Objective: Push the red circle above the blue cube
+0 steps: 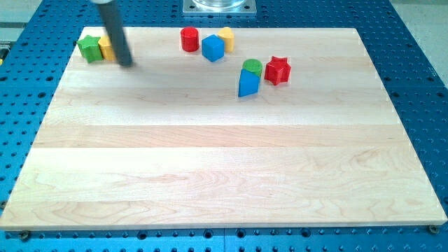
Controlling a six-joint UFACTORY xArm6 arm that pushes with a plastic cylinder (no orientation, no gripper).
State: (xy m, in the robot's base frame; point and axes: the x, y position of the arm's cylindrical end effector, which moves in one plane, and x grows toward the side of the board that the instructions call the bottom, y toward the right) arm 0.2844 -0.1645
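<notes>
The red circle (190, 38), a short red cylinder, stands near the board's top edge, left of centre. The blue cube (213, 47) sits just to its right and slightly lower, touching or nearly touching it. My tip (127, 64) rests on the board far to the left of both, about ninety pixels left of the red circle and a little lower. The dark rod rises from it toward the view's top left.
A yellow block (227, 37) sits behind the blue cube. A green star-like block (89, 47) and a yellow block (106, 47) lie at the top left, beside the rod. A green cylinder (253, 67), blue wedge (248, 83) and red star (278, 70) cluster right of centre.
</notes>
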